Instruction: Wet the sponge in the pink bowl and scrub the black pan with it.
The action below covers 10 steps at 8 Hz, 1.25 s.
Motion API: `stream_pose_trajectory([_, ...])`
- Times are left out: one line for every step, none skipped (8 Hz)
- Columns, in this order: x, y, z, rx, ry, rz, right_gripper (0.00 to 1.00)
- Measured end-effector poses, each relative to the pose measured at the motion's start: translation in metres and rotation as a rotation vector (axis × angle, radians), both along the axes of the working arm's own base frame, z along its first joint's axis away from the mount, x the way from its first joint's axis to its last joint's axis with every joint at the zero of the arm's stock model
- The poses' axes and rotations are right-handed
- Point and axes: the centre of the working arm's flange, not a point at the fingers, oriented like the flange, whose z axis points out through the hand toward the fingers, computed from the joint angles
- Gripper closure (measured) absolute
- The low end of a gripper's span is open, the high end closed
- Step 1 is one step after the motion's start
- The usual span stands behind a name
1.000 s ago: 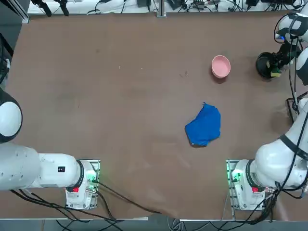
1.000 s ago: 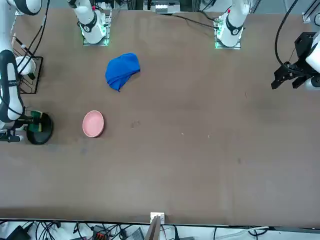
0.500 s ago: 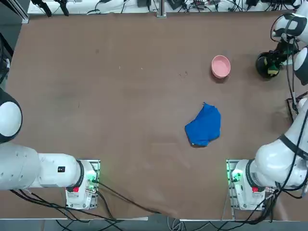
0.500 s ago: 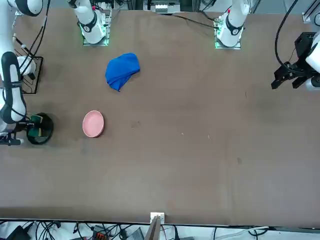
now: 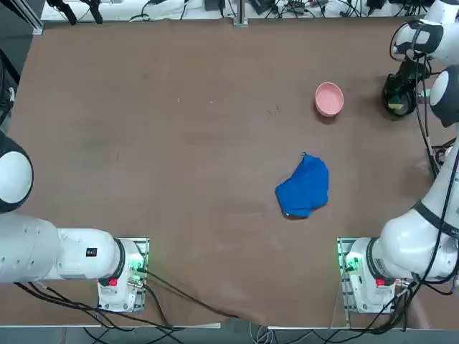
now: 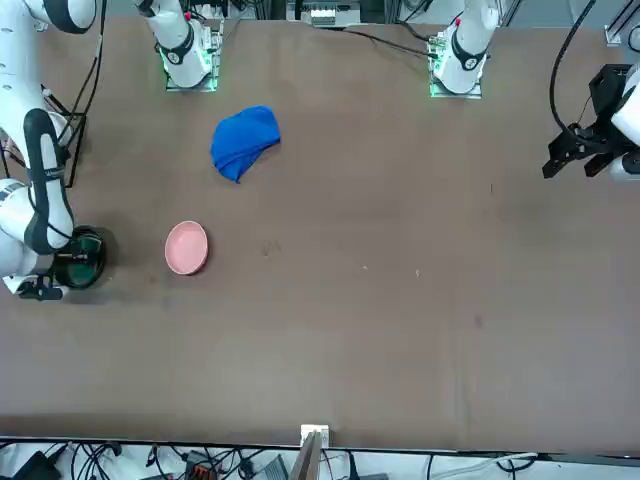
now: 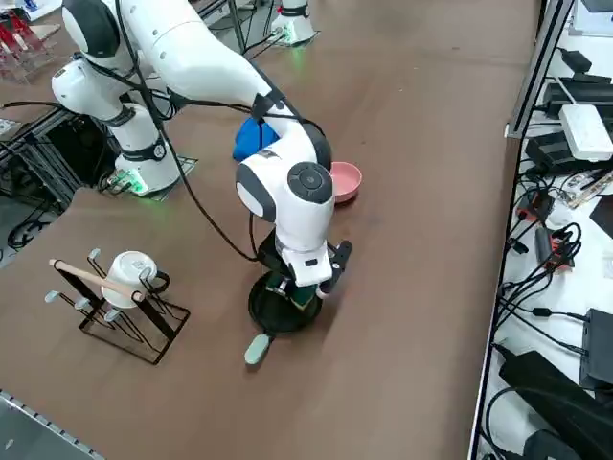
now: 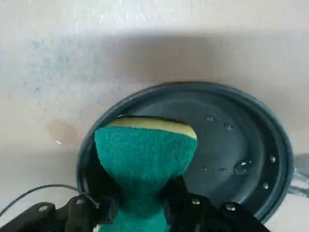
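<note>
The black pan (image 8: 236,140) lies near the table's right edge, its grey handle (image 7: 257,350) pointing at that edge. My right gripper (image 8: 140,200) is shut on the sponge (image 8: 145,150), green face showing and yellow layer at its far end. The sponge presses onto the pan's floor close to the rim. Water drops dot the pan. From overhead the gripper (image 5: 396,97) hangs straight over the pan (image 5: 391,87). The pink bowl (image 5: 329,98) stands apart, to the pan's left. From the side the sponge (image 7: 305,295) peeks out under the wrist.
A crumpled blue cloth (image 5: 305,188) lies mid-table, nearer the robot than the bowl. A wire rack holding a white mug (image 7: 129,273) stands at the table's right edge, on the robot's side of the pan. Cables and boxes line the far edge.
The sponge has slid across the pan toward the bowl side, still gripped. The right arm's wrist has swung toward the far edge of the table.
</note>
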Motion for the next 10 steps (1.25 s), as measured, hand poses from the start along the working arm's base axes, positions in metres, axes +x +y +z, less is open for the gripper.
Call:
stream_pose_trajectory([-0.006,-0.004,-0.001,0.009,0.028,-0.011,0.53])
stream_pose_trajectory([-0.012,-0.011,-0.003,0.016,0.048,-0.023,0.53])
stream_pose_trajectory([-0.017,-0.020,-0.003,0.023,0.056,-0.027,0.53])
stream_pose_trajectory([-0.022,-0.030,-0.003,0.026,0.058,-0.032,0.53])
stream_pose_trajectory([-0.026,-0.040,-0.003,0.024,0.053,-0.034,0.53])
stream_pose_trajectory([-0.026,-0.047,-0.001,0.009,0.040,-0.025,0.53])
stream_pose_trajectory([-0.024,-0.050,0.000,-0.013,0.024,-0.012,0.53])
stream_pose_trajectory([-0.022,-0.052,0.001,-0.028,0.006,-0.003,0.53])
stream_pose_trajectory([-0.021,-0.052,0.000,-0.035,-0.005,0.000,0.53])
stream_pose_trajectory([-0.019,-0.051,0.000,-0.039,-0.014,0.003,0.52])
